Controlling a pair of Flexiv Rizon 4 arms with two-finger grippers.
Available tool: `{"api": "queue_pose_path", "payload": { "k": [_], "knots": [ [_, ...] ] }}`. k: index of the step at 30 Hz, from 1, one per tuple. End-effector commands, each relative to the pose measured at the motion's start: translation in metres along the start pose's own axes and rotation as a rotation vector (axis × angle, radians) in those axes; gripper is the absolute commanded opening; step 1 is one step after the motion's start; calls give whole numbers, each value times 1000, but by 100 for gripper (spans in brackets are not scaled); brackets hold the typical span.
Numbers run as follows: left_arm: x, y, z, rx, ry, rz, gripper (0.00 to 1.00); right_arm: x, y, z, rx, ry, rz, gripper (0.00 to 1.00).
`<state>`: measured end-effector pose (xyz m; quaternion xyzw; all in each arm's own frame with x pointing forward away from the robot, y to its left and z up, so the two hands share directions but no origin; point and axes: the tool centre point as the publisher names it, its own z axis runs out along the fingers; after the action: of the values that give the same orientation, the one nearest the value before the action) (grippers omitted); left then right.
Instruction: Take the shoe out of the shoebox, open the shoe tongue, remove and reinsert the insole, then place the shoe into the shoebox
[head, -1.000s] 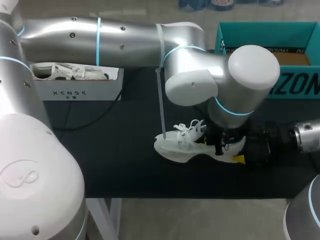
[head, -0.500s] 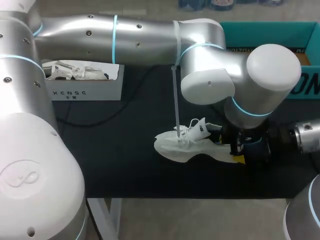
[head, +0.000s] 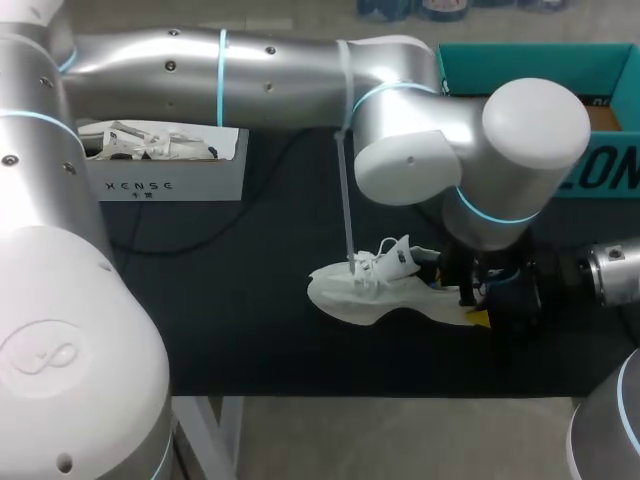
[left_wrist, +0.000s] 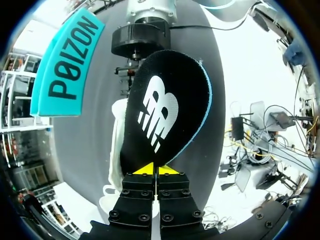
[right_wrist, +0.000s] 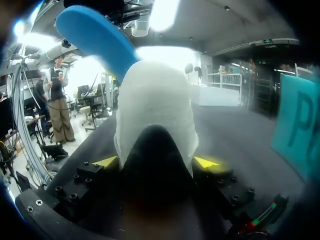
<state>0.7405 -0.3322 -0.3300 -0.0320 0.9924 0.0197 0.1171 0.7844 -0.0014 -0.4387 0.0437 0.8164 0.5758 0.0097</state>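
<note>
The white sneaker (head: 370, 295) sits mid-table, toe at 9 o'clock; teal shoebox (head: 520, 70) at 1 o'clock. Its heel's clamped in the right gripper (right_wrist: 156, 162); the left gripper (left_wrist: 156, 172) pinches the insole (left_wrist: 165, 110) by one end. Insole prob light, floppy: hold near its end.

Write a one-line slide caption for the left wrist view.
Left gripper shut on the end of the black insole, white shoe behind it, teal shoebox off to one side.

Left arm (head: 250, 65) stretched across, left claw (left_wrist: 156, 170) pinching insole (left_wrist: 165, 105); right claw (right_wrist: 156, 162) clamps shoe (right_wrist: 152, 110)
</note>
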Motion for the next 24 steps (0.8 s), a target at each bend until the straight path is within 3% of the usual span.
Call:
{"api": "queue_pose_path", "payload": {
  "k": [1, 3, 6, 8, 15, 24],
  "knots": [
    [-1, 5, 3, 16, 4, -4, 0, 0, -5, 4, 3, -2, 2, 0],
    [-1, 5, 4, 29, -2, -1, 0, 0, -5, 4, 3, -2, 2, 0],
    [-1, 6, 5, 51, -17, 4, 30, 0, -5, 4, 3, -2, 2, 0],
    [-1, 6, 6, 63, -17, 8, 37, 0, -5, 4, 3, -2, 2, 0],
    [-1, 5, 8, 83, -16, 3, 47, 0, -5, 4, 3, -2, 2, 0],
    [1, 3, 9, 116, -24, 7, 46, 0, -5, 4, 3, -2, 2, 0]
  ]
}}
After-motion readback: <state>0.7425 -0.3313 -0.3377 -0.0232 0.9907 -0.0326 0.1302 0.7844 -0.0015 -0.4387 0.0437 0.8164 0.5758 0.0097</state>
